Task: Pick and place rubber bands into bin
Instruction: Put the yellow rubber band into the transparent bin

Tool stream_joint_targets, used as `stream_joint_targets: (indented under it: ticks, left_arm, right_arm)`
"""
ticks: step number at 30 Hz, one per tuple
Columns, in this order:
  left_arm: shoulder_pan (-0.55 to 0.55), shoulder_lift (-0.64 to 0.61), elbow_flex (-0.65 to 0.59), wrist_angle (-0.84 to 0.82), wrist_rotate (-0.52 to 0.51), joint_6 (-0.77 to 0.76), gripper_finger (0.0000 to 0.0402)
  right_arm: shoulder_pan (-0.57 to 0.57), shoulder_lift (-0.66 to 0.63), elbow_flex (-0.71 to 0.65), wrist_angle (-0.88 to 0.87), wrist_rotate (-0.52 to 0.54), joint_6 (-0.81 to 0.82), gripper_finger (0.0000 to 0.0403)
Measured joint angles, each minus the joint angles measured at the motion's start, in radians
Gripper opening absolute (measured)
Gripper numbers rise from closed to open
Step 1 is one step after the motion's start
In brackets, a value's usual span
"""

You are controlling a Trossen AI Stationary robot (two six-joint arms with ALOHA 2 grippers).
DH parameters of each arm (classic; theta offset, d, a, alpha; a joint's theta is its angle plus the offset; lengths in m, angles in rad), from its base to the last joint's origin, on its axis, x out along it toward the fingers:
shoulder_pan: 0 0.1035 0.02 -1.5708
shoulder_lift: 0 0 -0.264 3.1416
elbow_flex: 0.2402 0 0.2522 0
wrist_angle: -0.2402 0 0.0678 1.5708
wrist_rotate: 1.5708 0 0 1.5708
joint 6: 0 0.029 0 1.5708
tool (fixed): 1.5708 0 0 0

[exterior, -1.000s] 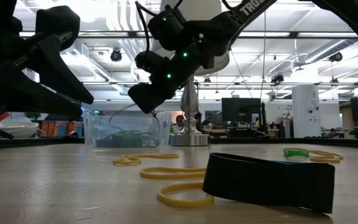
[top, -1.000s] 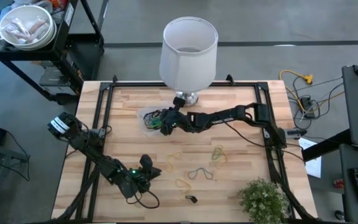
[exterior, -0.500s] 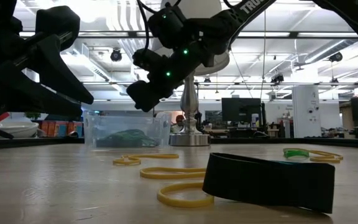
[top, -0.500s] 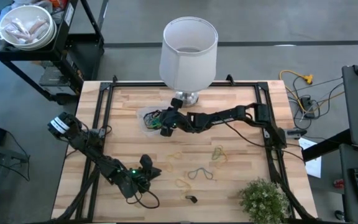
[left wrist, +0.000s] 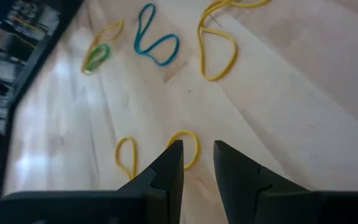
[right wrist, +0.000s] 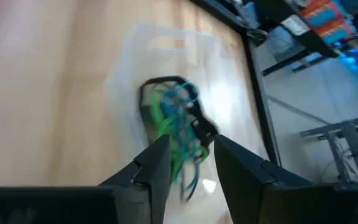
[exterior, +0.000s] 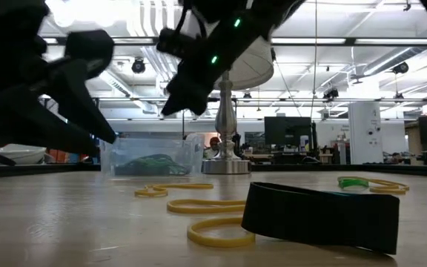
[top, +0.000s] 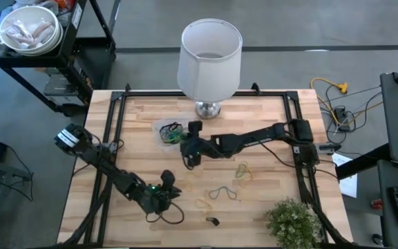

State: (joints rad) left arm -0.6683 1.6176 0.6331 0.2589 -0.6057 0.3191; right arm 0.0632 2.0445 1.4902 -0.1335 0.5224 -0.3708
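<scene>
The light wooden table (top: 144,111) carries a lamp base (top: 208,108), a clear bin (top: 164,133) with tangled bands inside, a small green plant (top: 293,221), and loose rubber bands (top: 224,193) scattered near the front edge.

Work surface is a light wooden table (top: 150,111) of butcher-block planks, edged by a black metal frame (top: 119,104). Floor is grey concrete (top: 309,28). A white lampshade (top: 210,59) on a metal base stands at the table's far edge. A black cart (top: 54,62) beyond the table's left corner carries a white bowl (top: 30,29). A yellow cable (top: 334,88) lies on the floor to the right. A small green plant (top: 294,223) sits at the near right corner. The low view shows an open hall with ceiling lights (exterior: 136,65) and monitors (exterior: 284,132).
</scene>
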Motion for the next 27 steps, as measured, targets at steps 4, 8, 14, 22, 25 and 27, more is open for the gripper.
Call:
stream_joint_targets:
  ticks: [4,8,14,22,25,27]
  left_arm:
    - [0.067,0.0,0.003,0.0,0.108,-0.02,0.0073]
    - [0.151,0.0,0.004,-0.005,0.236,-0.082,0.0073]
    - [0.231,0.0,0.028,-0.006,0.345,-0.104,0.0073]
    - [0.249,0.0,0.041,-0.019,0.374,-0.095,0.0073]
    - [0.281,0.0,0.042,-0.027,0.487,-0.097,0.0073]
    - [0.296,0.0,0.042,-0.035,0.527,-0.097,0.0073]
  right_arm:
    - [0.054,-0.081,0.0,-0.164,-0.003,0.061,0.0112]
    - [0.105,-0.164,-0.001,-0.329,-0.003,0.174,0.0106]
    - [0.192,-0.26,-0.018,-0.493,-0.002,0.357,0.0099]
    - [0.315,-0.292,-0.048,-0.523,0.001,0.417,0.0093]
    - [0.356,-0.292,-0.054,-0.522,0.001,0.432,0.0093]
    - [0.379,-0.292,-0.059,-0.522,0.001,0.448,0.0092]
